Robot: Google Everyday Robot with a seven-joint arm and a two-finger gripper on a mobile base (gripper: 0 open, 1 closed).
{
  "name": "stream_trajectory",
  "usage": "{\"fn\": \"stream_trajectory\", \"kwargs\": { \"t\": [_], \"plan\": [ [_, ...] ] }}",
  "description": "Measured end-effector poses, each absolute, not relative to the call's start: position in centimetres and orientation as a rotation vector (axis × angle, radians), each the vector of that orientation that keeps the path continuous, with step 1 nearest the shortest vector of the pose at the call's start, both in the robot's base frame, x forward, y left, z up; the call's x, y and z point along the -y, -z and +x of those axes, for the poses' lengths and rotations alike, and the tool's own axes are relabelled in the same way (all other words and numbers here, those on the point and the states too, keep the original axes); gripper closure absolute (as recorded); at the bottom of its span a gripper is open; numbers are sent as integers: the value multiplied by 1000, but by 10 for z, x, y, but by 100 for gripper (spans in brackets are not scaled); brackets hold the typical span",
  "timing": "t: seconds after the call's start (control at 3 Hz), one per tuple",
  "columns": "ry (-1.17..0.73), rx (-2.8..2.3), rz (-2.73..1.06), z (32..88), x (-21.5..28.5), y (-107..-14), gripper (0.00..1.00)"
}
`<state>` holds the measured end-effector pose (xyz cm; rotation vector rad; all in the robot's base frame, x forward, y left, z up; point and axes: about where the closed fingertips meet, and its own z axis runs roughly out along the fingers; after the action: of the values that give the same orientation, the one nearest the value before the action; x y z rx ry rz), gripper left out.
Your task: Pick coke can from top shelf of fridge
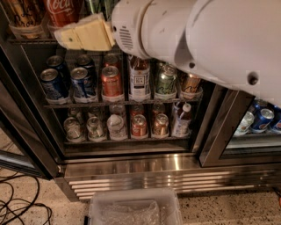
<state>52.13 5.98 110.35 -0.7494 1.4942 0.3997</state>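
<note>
The coke can (61,11), bright red with white script, stands on the top shelf (26,41) at the upper left, cut off by the top edge. My gripper (62,38), cream-coloured, is level with the shelf's front rail, just below and in front of the can. My big white arm (197,39) fills the upper right and hides the rest of the top shelf. The fridge (131,165) stands open in front of me, with its ribbed steel base below.
The middle rack holds blue cans (52,83), a copper-red can (112,81), a bottle (139,81) and a green can (166,81). Several cans stand on the lower rack (131,125). A clear plastic bin (134,211) and cables (17,206) lie on the floor.
</note>
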Motion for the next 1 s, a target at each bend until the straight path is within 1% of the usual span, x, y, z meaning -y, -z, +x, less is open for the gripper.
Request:
{"fn": "stream_trajectory", "kwargs": {
  "t": [0.33, 0.67, 1.0],
  "plan": [
    [-432, -1508, -653, 529, -69, -1114, 0],
    [-522, -1479, -567, 542, -86, -1125, 0],
    [-623, -1450, -562, 552, -116, -1125, 0]
  ]
}}
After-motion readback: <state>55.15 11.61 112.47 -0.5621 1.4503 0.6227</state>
